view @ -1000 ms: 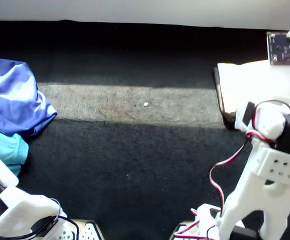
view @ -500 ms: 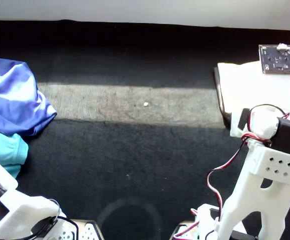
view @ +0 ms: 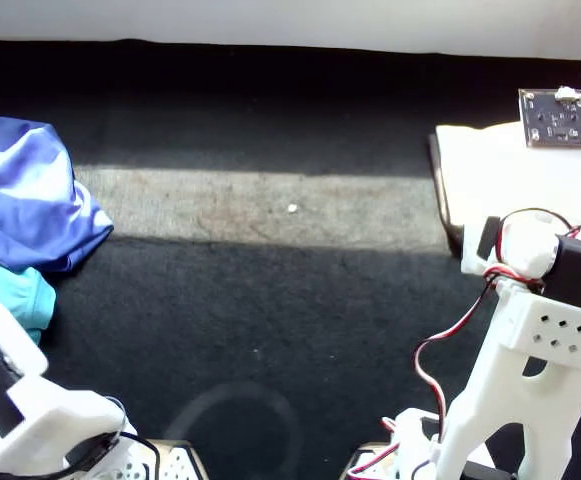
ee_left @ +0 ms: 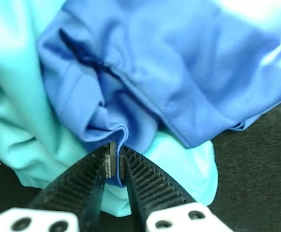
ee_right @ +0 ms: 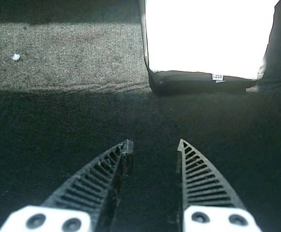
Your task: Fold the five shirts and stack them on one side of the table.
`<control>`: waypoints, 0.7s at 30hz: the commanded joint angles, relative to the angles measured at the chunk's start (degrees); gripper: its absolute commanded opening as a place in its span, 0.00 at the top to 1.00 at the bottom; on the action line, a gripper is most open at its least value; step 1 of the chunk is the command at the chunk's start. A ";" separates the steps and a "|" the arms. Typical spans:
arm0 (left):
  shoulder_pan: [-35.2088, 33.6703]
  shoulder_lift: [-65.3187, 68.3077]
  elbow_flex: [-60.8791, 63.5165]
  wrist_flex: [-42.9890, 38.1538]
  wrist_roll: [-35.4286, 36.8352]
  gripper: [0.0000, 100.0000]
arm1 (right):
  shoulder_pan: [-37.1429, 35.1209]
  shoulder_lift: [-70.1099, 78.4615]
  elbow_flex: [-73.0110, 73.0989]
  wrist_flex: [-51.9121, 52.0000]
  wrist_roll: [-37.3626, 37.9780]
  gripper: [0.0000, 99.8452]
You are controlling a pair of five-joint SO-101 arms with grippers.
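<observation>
A crumpled blue shirt [view: 25, 190] lies at the table's left edge, partly over a turquoise shirt [view: 15, 300]. In the left wrist view my left gripper [ee_left: 115, 162] is shut on a fold of the blue shirt [ee_left: 179, 72], with the turquoise shirt [ee_left: 14, 121] under and beside it. The left arm [view: 20, 410] stands at the near left corner. My right gripper [ee_right: 153, 145] is open over bare black cloth, empty. Beyond it lies a folded white shirt [ee_right: 208, 38] on a dark folded one [ee_right: 198, 82]; this stack [view: 510, 180] sits at the table's right side.
The table [view: 270, 300] is covered in black cloth with a sunlit strip [view: 270, 208] across the middle and a small white speck [view: 291, 208] on it. A small circuit board [view: 558, 118] at the far right is mounted on the right arm. The right arm [view: 530, 340] stands tall at the near right.
The right arm shifted slightly, then held still. The left arm shut its gripper by the turquoise shirt.
</observation>
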 commanded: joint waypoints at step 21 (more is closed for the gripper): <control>75.21 -27.47 -1.71 13.80 24.88 0.99 | -0.13 -1.63 0.22 1.71 -0.44 0.85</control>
